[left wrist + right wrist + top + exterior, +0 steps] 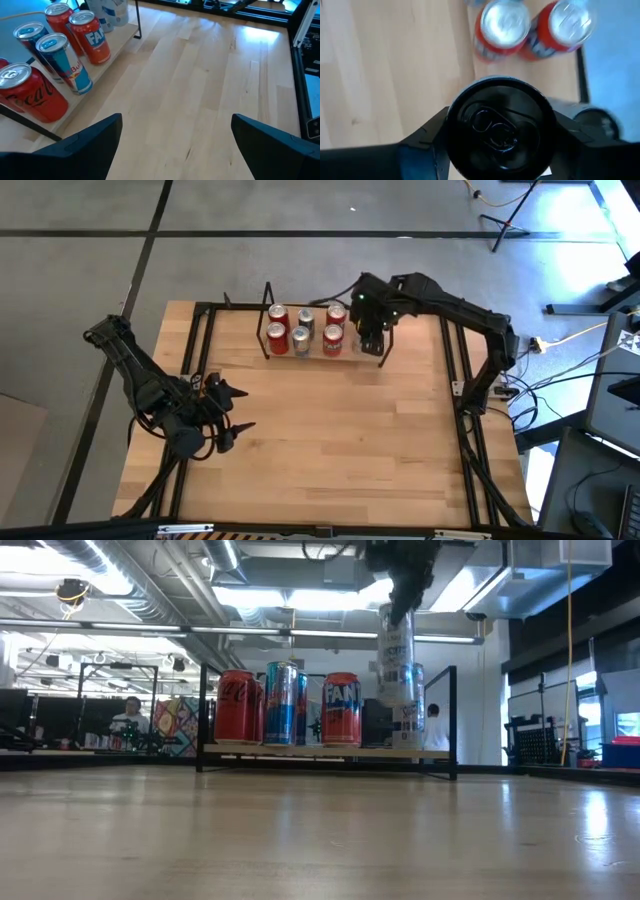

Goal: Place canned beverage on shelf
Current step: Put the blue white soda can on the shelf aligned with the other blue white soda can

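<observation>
The shelf (268,330) stands at the table's far edge, with red and silver-blue cans (283,703) upright on its wood floor (121,36). My right gripper (370,330) hangs over the shelf's right end, shut on a white and blue canned beverage (396,655) with a black top (500,127). My left gripper (235,412) waits open above the table's left side, with nothing between its fingers (100,137). My right gripper pinches the can's upper wall just under the rim (454,120) between its two fingers (422,140), one on each side. The fingers come from above, pointing down. The can hangs upright below them, above the shelf floor at its right end.
Black frame rails (462,380) run along the table's left and right sides. Bare wood (340,440) spreads in front of the shelf. A dark round shape (594,119) shows just beside the held can. A person (130,715) sits in the room beyond.
</observation>
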You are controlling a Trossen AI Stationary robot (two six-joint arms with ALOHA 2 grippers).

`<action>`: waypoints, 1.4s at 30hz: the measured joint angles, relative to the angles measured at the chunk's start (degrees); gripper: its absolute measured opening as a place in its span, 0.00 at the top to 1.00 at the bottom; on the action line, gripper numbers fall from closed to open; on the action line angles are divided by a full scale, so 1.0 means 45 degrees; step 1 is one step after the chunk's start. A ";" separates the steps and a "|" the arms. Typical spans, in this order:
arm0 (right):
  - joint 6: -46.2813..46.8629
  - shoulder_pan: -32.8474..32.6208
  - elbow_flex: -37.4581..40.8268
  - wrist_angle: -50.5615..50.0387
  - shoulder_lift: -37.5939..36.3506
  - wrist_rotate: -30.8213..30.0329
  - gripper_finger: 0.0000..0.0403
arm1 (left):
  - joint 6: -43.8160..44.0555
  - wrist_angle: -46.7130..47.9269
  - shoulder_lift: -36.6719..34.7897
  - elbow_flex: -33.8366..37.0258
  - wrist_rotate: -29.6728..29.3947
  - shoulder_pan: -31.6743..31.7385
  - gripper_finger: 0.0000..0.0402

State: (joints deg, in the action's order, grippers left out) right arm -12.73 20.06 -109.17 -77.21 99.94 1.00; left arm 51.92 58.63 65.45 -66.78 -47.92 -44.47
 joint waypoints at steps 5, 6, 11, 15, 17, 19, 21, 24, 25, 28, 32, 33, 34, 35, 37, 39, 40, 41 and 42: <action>-0.0380 0.0325 0.1475 0.0640 -0.0548 0.0131 0.46 | -0.0003 0.0010 0.0001 0.0000 -0.0042 -0.0004 0.08; -0.0516 0.0334 0.1790 0.1002 -0.0671 0.0130 0.46 | -0.0005 0.0020 0.0001 0.0000 -0.0134 -0.0004 0.08; -0.0935 0.0334 0.2929 0.1956 -0.0797 0.0029 0.46 | 0.0000 0.0194 0.0001 0.0000 -0.0416 0.0001 0.08; -0.1277 0.0423 0.3604 0.2205 -0.0824 0.0029 0.46 | -0.0005 0.0204 0.0001 0.0000 -0.0439 0.0151 0.08; -0.1298 0.0508 0.3820 0.2256 -0.0811 0.0091 0.46 | -0.0005 0.0209 0.0001 0.0000 -0.0442 0.0241 0.08; -0.1435 0.0714 0.3982 0.2398 -0.0821 0.0053 0.46 | -0.0005 0.0209 0.0001 0.0000 -0.0437 0.0330 0.08; -0.1483 0.0926 0.4064 0.2393 -0.0816 0.0255 0.46 | -0.0005 0.0209 0.0001 0.0000 -0.0442 0.0401 0.08; -0.1607 0.1186 0.4066 0.2541 -0.0821 0.0574 0.46 | -0.0005 0.0209 0.0001 0.0000 -0.0441 0.0418 0.08; -0.1671 0.1255 0.4066 0.2676 -0.0821 0.0579 0.46 | -0.0005 0.0209 0.0001 0.0000 -0.0446 0.0422 0.08; -0.1953 0.1494 0.4066 0.2552 -0.0821 0.0620 0.46 | -0.0005 0.0209 0.0001 0.0000 -0.0439 0.0538 0.08; -0.2197 0.1645 0.4066 0.2603 -0.0816 0.1029 0.46 | -0.0005 0.0209 0.0001 0.0000 -0.0447 0.0648 0.08; -0.2250 0.1645 0.4066 0.2564 -0.0816 0.1015 0.46 | -0.0005 0.0206 0.0001 0.0000 -0.0440 0.0676 0.08; -0.2290 0.1645 0.4064 0.2536 -0.0821 0.1015 0.46 | -0.0010 0.0209 0.0001 0.0000 -0.0437 0.0706 0.08; -0.2330 0.1645 0.4062 0.2534 -0.0816 0.1024 0.46 | -0.0010 0.0209 0.0001 0.0000 -0.0440 0.0715 0.08; -0.2420 0.1640 0.4065 0.2538 -0.0818 0.1015 0.46 | -0.0010 0.0209 0.0001 0.0000 -0.0501 0.0724 0.08; -0.2455 0.1640 0.4182 0.2650 -0.0821 0.0898 0.46 | -0.0010 0.0209 0.0001 0.0000 -0.0573 0.0724 0.08; -0.2476 0.1645 0.4261 0.2678 -0.0821 0.0829 0.46 | -0.0010 0.0204 0.0001 0.0000 -0.0573 0.0720 0.08; -0.2490 0.1688 0.4335 0.2718 -0.0826 0.0825 0.45 | -0.0010 0.0209 0.0001 0.0000 -0.0572 0.0720 0.08; -0.2492 0.1725 0.4426 0.2710 -0.0847 0.0832 0.45 | -0.0010 0.0204 0.0001 0.0000 -0.0575 0.0720 0.08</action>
State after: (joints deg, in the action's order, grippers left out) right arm -23.94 27.82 -89.25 -65.01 96.13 4.74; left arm 51.88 59.55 65.45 -66.78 -50.51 -41.23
